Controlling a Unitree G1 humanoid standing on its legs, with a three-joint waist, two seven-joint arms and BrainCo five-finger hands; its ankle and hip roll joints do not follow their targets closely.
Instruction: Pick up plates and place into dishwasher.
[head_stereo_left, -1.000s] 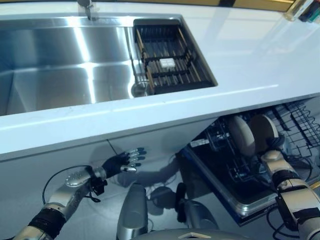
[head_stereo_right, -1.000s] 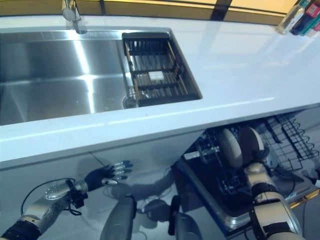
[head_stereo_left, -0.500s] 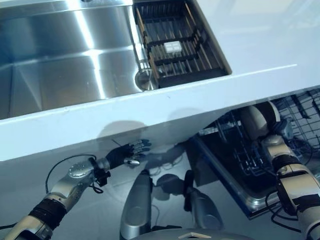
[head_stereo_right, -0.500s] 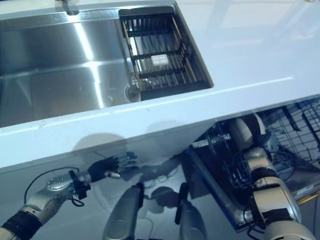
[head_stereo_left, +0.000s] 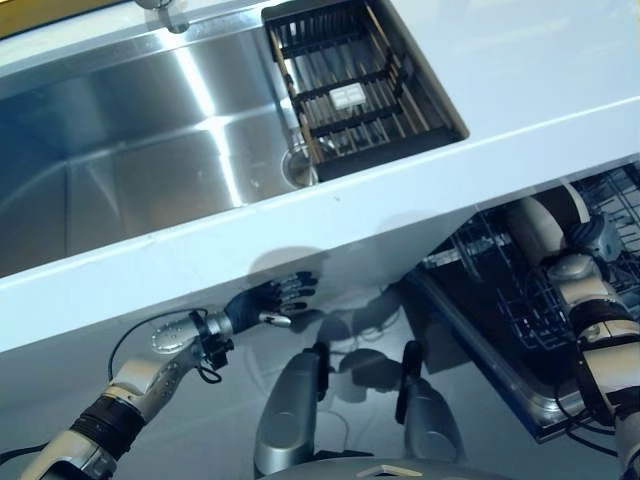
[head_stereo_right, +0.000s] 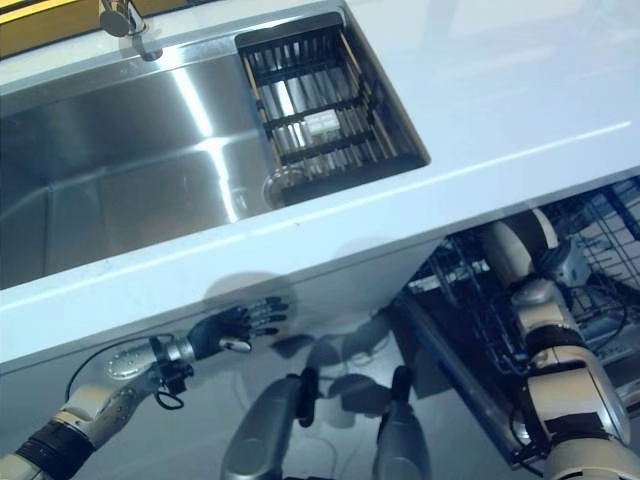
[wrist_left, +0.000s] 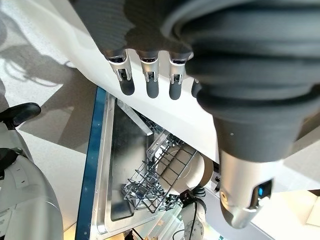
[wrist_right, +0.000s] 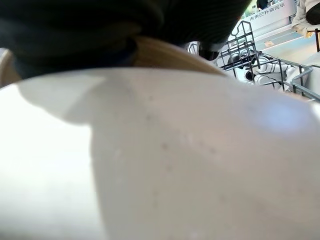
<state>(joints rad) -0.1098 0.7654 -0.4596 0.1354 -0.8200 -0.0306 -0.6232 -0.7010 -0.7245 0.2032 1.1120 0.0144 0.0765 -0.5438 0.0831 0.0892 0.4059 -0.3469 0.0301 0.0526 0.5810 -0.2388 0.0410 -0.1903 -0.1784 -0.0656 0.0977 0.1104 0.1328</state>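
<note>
At the right edge of the left eye view we see our right hand (head_stereo_left: 585, 243) among the wires of the dishwasher rack (head_stereo_left: 500, 290), against 2 cream plates (head_stereo_left: 535, 228) standing on edge there; we cannot tell how its fingers sit. Lower left, our left hand (head_stereo_left: 262, 301) hangs below the countertop (head_stereo_left: 560, 60) with fingers straight, holding nothing. The sink (head_stereo_left: 130, 160) fills the upper left.
</note>
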